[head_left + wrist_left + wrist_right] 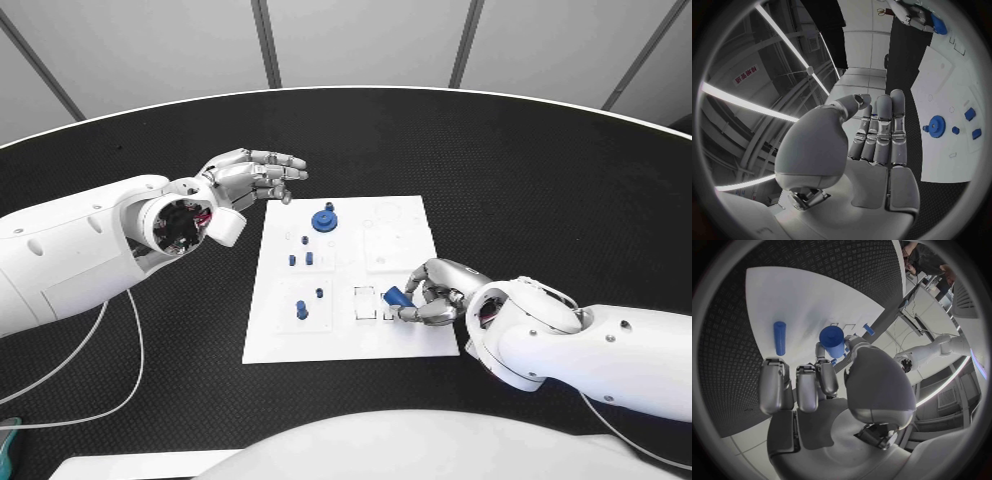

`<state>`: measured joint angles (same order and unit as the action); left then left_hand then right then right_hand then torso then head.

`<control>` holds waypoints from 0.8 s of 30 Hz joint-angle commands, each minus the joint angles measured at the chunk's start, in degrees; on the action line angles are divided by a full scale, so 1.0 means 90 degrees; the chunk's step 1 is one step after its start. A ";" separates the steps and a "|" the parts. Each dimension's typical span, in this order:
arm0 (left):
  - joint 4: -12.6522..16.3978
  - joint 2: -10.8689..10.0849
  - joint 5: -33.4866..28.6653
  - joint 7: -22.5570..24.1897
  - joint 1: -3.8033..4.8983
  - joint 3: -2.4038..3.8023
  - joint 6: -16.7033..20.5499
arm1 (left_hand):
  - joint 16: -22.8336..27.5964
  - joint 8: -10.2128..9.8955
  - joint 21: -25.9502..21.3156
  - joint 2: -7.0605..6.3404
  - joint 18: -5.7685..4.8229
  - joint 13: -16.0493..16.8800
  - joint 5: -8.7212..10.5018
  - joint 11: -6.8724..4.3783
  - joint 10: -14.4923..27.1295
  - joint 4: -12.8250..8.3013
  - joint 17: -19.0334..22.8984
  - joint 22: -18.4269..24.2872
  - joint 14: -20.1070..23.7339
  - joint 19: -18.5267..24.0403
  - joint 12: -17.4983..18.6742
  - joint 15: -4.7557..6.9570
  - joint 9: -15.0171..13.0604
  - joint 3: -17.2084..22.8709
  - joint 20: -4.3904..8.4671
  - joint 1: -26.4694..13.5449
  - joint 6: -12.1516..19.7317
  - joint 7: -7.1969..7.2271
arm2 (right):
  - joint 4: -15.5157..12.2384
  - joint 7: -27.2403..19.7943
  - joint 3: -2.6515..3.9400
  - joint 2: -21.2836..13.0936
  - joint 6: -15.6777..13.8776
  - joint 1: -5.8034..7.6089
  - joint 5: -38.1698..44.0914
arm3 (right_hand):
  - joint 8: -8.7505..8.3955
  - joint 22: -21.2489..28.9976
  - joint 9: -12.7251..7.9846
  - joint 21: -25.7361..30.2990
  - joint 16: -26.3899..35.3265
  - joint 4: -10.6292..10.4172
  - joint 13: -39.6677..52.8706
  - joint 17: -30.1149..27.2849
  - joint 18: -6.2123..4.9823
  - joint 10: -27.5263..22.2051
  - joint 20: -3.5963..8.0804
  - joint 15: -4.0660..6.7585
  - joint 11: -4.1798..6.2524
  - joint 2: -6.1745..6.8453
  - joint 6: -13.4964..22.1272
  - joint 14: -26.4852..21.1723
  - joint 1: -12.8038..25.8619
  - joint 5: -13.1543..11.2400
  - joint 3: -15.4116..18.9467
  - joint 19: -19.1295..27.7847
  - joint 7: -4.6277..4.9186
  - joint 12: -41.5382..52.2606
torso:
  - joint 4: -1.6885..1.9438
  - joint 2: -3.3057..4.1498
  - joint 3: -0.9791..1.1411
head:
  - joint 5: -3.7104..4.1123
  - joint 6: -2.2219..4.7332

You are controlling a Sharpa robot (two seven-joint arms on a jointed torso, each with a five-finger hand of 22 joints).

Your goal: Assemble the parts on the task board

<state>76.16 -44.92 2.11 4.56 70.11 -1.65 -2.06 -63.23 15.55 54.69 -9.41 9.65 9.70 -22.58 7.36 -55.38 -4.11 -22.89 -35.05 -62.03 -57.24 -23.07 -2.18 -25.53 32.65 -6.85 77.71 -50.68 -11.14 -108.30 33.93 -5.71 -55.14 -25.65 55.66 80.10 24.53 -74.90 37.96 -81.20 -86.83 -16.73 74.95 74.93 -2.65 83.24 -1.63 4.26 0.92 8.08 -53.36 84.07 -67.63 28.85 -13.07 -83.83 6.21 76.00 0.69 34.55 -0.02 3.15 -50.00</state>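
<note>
Right hand point(436, 290) pinching a blue cylinder part point(833, 341) over the task board point(346, 340).
Its fingertips clamp the cylinder; a blue peg point(779, 337) lies just beyond them. Left hand point(257, 177) hovers off the board, fingers loosely apart, holding nothing, near the blue gear point(326, 218).

— That table point(577, 200) is looking like black matt rubber, rough and studded.
— And the task board point(274, 345) is showing smooth white plastic, the parts point(326, 218) glossy blue plastic.
— Both arms point(72, 250) are gleaming white, the hands point(257, 178) looking like brushed silver metal.
</note>
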 commanded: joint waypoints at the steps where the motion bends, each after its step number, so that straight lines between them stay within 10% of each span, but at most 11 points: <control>1: 0.0002 0.0007 0.0000 -0.0003 0.0000 0.0000 0.0000 | 0.0015 -0.0020 0.0044 0.0064 0.0113 -0.0010 -0.0022 -0.0001 0.0063 0.0009 0.0009 -0.0009 0.0033 0.0043 -0.0028 -0.0017 0.0011 -0.0038 -0.0020 -0.0009 0.0002 -0.0030 | 0.0094 0.0004 0.0001 0.0169 0.0019 0.0000 -0.0068 | 0.0023 -0.1292 0.0251 -0.0040 -0.0010 -0.0007 0.0651 0.1058 0.0100 0.0050 0.0054 0.0066 0.0021 0.0014 -0.0385 0.0542 0.0190 0.0003 -0.0036 -0.0495 -0.0338 0.0020 | 0.0013 0.0019 0.0005 | -0.0007 0.0000; 24: 0.0019 0.0011 0.0000 -0.0030 0.0001 0.0000 0.0010 | 0.0015 -0.0020 0.0044 0.0064 0.0113 -0.0010 -0.0022 -0.0001 0.0063 0.0009 0.0009 -0.0009 0.0033 0.0043 -0.0028 -0.0017 0.0011 -0.0038 -0.0020 -0.0009 0.0002 -0.0030 | 0.0464 0.0023 0.0019 0.0798 -0.0034 0.0014 -0.0149 | 0.0169 -0.1358 0.0419 -0.0173 -0.0050 -0.0002 0.0855 0.1126 0.0127 0.0228 0.0114 0.0141 0.0114 -0.0059 -0.0612 0.0556 0.0660 0.0283 -0.0087 -0.0525 -0.0447 0.0307 | 0.0020 0.0022 -0.0001 | -0.0079 0.0000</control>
<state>76.32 -44.83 2.11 4.30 70.13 -1.64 -1.96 -63.23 15.55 54.69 -9.41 9.65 9.70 -22.58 7.36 -55.38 -4.11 -22.90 -35.04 -62.03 -57.24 -23.07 -2.18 -25.48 32.65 -6.85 77.71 -50.68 -11.14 -104.33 34.09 -5.54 -48.04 -26.27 55.77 78.76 25.75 -74.90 41.52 -82.67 -87.18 -16.69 74.93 74.92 -2.65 83.95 -1.00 5.05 1.63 7.56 -55.30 84.06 -62.39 31.22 -13.47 -84.05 5.32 78.43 0.88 34.76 0.02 2.46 -50.00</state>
